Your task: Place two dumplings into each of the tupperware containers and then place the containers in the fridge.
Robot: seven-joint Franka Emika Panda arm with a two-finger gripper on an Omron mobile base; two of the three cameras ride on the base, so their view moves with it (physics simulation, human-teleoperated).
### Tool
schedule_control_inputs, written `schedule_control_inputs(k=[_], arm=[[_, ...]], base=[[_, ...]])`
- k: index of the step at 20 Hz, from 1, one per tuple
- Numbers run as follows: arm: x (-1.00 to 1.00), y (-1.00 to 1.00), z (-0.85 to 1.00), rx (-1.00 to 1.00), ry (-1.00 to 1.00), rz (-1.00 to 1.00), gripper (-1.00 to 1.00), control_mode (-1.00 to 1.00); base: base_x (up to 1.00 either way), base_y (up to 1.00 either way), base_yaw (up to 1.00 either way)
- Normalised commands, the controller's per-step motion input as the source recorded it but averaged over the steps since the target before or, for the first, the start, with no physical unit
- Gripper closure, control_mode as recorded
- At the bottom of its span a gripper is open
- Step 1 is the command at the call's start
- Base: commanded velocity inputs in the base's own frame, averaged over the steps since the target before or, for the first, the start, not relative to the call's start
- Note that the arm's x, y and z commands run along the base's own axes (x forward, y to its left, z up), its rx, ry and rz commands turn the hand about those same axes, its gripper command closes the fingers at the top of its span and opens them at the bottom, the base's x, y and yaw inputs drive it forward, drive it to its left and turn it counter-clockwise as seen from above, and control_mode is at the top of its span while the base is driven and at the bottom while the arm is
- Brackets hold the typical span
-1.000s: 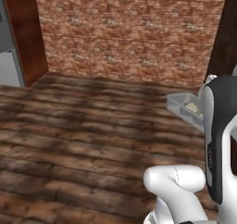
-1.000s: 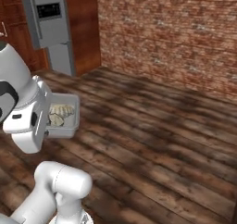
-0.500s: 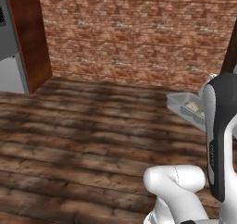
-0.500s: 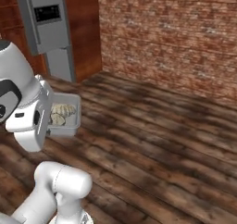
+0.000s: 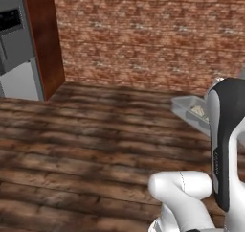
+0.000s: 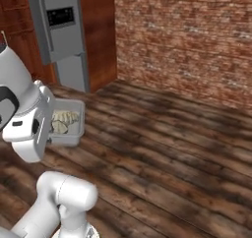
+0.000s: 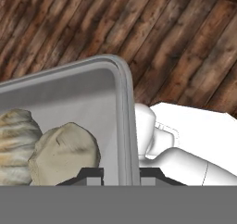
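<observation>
Grey-white fridge (image 5: 16, 49) stands at the far left of the left base view, beside a reddish cabinet panel (image 5: 45, 39), its upper door standing open. To the right, above the wooden floor (image 5: 95, 145), a container (image 5: 189, 109) is carried in the air next to the arm, well apart from the fridge. In the right base view the same container (image 6: 74, 121) hangs in front of the arm with two dumplings (image 6: 63, 122) lying inside, and the fridge (image 6: 61, 33) rises beyond it. The hand view shows the claw (image 7: 121, 174) closed narrow on the container's rim (image 7: 125, 121), one finger on each side of the wall, with the dumplings (image 7: 65, 151) resting on the tray floor just left of the grip. Judging from this, filling of this container is done, and it is on its way to the fridge; setting it inside remains. The second container's state cannot be told.
</observation>
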Motion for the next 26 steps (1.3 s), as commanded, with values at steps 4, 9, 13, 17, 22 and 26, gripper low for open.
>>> schedule_control_inputs(k=[4,9,13,17,22,26], arm=[[0.0,0.0,0.0,0.0,0.0,0.0,1.0,1.0],[0.0,0.0,0.0,0.0,0.0,0.0,1.0,1.0],[0.0,0.0,0.0,0.0,0.0,0.0,1.0,1.0],[0.0,0.0,0.0,0.0,0.0,0.0,1.0,1.0],[0.0,0.0,0.0,0.0,0.0,0.0,1.0,1.0],[0.0,0.0,0.0,0.0,0.0,0.0,1.0,1.0]], base=[[0.75,0.46,-0.05],[0.75,0.43,-0.05],[0.66,0.63,-0.06],[0.46,0.97,-0.07],[0.46,0.97,-0.08],[0.55,0.84,-0.07]])
